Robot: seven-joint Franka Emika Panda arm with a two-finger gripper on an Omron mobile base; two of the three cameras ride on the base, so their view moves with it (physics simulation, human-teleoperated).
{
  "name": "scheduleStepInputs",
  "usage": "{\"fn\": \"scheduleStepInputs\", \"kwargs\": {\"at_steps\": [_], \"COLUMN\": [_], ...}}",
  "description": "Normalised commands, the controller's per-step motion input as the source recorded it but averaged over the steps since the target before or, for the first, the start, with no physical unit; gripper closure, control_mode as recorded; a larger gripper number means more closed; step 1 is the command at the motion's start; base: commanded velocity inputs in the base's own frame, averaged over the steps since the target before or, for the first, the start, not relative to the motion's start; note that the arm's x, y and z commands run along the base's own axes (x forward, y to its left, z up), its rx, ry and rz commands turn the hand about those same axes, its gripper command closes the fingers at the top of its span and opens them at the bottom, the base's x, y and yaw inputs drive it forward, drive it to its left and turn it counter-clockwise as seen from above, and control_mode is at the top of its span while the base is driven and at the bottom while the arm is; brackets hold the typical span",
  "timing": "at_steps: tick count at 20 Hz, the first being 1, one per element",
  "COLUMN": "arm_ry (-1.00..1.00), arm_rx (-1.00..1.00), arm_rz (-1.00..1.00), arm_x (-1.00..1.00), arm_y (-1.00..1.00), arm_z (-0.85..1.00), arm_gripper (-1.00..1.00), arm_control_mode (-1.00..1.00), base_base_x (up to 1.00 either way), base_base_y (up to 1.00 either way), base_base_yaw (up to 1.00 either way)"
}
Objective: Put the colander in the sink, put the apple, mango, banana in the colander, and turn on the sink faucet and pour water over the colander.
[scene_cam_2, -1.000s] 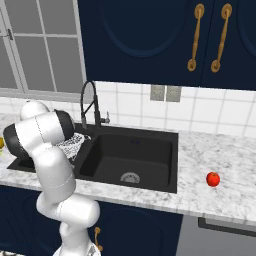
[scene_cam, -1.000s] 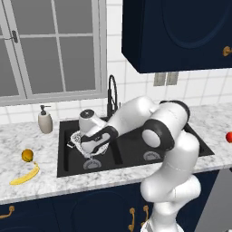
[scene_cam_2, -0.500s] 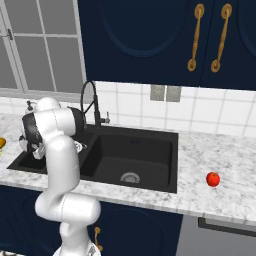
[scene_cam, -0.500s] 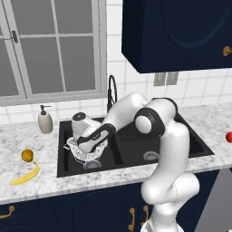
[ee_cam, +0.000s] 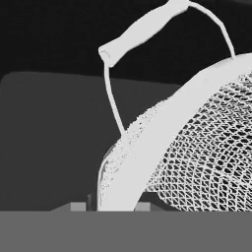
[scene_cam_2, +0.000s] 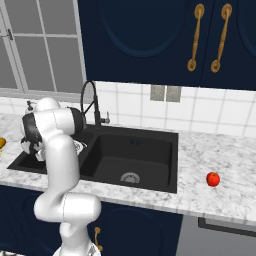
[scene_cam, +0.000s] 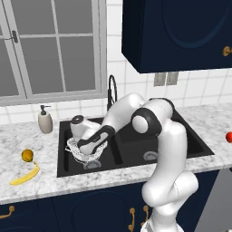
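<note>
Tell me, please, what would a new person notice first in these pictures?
First, the white arm bending down into the left basin of the black sink, its hand shut on the rim of the mesh colander. Then the fruit waiting on the counter: banana and mango left, apple far right.

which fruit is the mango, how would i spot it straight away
Start at the black sink and go left along the marble counter, past the soap bottle. The mango is the small round orange-yellow fruit just above the banana, which is long and curved; the apple is red and lies right of the sink.
</note>
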Motion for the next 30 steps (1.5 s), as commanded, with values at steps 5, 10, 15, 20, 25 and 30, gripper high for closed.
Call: {"fn": "scheduleStepInputs", "kwargs": {"at_steps": [5,10,15,20,25,30], "arm_ry": [0.09,0.13,0.01,0.0,0.01,0.08], "arm_rx": [-0.22,-0.07,-0.02,-0.04,-0.04,-0.03], "arm_rz": [0.0,0.0,0.02,0.03,0.03,0.0], "arm_x": [0.07,0.22,0.28,0.26,0.31,0.23], "arm_y": [-0.05,-0.04,-0.09,-0.15,-0.21,-0.31], "arm_z": [-0.03,-0.15,-0.28,-0.54,-0.5,-0.36], "arm_gripper": [1.0,1.0,1.0,1.0,1.0,1.0], "arm_control_mode": [-1.0,-1.0,-1.0,-1.0,-1.0,-1.0], "base_base_x": [0.0,0.0,0.0,0.0,0.0,0.0], "base_base_y": [0.0,0.0,0.0,0.0,0.0,0.0], "base_base_yaw": [0.0,0.0,0.0,0.0,0.0,0.0]}}
